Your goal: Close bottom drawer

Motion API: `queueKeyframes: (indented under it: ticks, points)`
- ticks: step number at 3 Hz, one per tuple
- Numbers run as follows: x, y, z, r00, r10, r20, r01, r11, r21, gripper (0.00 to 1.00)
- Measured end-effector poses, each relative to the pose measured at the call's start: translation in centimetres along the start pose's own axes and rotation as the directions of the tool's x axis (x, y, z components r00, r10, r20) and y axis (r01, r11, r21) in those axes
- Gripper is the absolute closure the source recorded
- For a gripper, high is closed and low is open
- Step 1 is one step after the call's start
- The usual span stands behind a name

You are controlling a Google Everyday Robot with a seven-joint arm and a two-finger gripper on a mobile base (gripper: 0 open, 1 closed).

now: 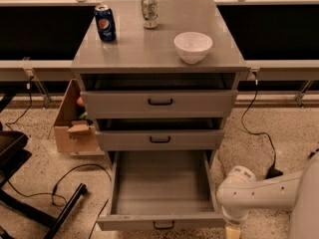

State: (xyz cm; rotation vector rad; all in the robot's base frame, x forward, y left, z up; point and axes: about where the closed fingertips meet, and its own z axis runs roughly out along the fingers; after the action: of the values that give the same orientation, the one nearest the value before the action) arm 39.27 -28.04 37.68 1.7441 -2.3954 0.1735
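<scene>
- Bottom drawer (162,183): lowest of 3 in grey cabinet; pulled well out toward the viewer; plain grey tray w/ nothing in it; flat front at btm of view, small black handle (163,225) at centre
- End effector (232,231): low at btm edge of view, just R of the bottom drawer's front R corner; only a tan stub shows below the white wrist; can't tell if spread or pressed together; contact w/ drawer front can't be told
- Robot arm (264,190): white, comes in from R edge, near floor, beside the open drawer
- Middle drawer (159,139): pushed in; black handle; dark gap above it
- Top drawer (159,102): taller front, wider handle; pushed in
- Worktop (149,46): grey; blue can (105,23) back L, upright; silver can (149,11) back centre, upright; white bowl (193,47) on R side, apart from both cans
- Cardboard box (75,128): on floor, L of cabinet, open
- Black cables (75,176): loose on speckled floor, L of drawer; another cable w/ plug (273,172) on R
- Black chair base (30,203): far L, partly out of view
</scene>
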Motion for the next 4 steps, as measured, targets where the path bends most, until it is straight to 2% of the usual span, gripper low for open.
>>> queueKeyframes:
  ticks: [1,2,3,4]
  points:
    - [-1.0,0.1,4.7,0.994,0.011,0.109,-0.008,0.9995,-0.030,0.42]
    - [-1.9,-0.1,9.3,0.983,0.036,0.183,-0.021,0.9961,-0.086,0.65]
    - [-2.4,-0.2,10.0,0.981,0.022,0.192,-0.004,0.9958,-0.092,0.89]
    - [-2.4,-0.2,9.9,0.981,0.022,0.191,-0.005,0.9958,-0.091,1.00]
